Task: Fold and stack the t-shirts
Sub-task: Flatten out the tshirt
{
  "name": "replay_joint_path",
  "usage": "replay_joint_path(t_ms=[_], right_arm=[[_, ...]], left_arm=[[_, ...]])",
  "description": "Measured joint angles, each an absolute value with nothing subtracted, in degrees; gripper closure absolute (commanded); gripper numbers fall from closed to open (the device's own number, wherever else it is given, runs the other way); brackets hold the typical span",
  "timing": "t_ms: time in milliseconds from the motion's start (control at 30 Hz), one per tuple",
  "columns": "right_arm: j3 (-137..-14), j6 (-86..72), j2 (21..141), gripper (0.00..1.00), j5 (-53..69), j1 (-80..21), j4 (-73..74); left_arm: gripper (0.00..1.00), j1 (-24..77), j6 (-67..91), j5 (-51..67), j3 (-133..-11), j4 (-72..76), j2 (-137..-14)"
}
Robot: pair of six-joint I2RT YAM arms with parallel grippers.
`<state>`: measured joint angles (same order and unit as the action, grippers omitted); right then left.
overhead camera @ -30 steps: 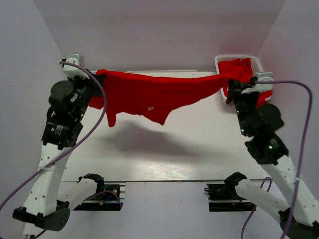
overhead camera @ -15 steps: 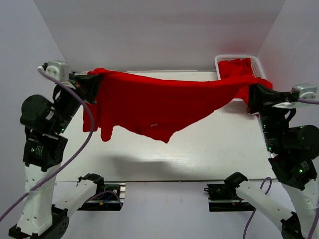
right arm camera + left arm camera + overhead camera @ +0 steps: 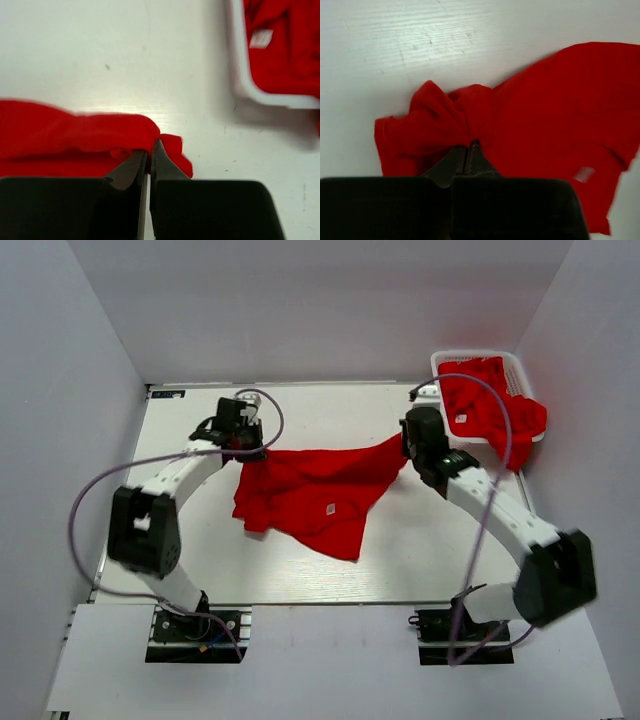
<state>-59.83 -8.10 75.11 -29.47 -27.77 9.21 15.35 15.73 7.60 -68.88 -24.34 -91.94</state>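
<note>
Jaws clamp far corners of the t-shirt point(image 3: 310, 495), probably resting on table point(image 3: 330, 415).

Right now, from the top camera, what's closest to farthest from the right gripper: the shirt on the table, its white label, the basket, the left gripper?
From the right gripper:
1. t-shirt on the table, pinched in it, spreading to its left.
2. basket, in the far right corner.
3. white label, mid-shirt, to the left.
4. left gripper, at the shirt's far left end.
</note>
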Motion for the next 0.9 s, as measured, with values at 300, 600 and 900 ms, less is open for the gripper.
replay_joint_path(t_ms=[300,600,900], right_arm=[[-77.49,-10.37,106.61,1.00,-21.96,-19.42,12.05],[-97.80,-12.01,123.42,0.10,-19.05,-17.10,20.53],[-94.63,-11.31,117.19,0.10,-10.72,-17.28,22.87]], left_arm=[[0.71,14.35,14.68,5.10,-94.04,-29.26,-121.67],[0.00,12.82,11.94,4.84,-105.60,-34.63,-128.86],[0.00,12.16,6.76,3.66,-111.98,-40.73,-127.13]])
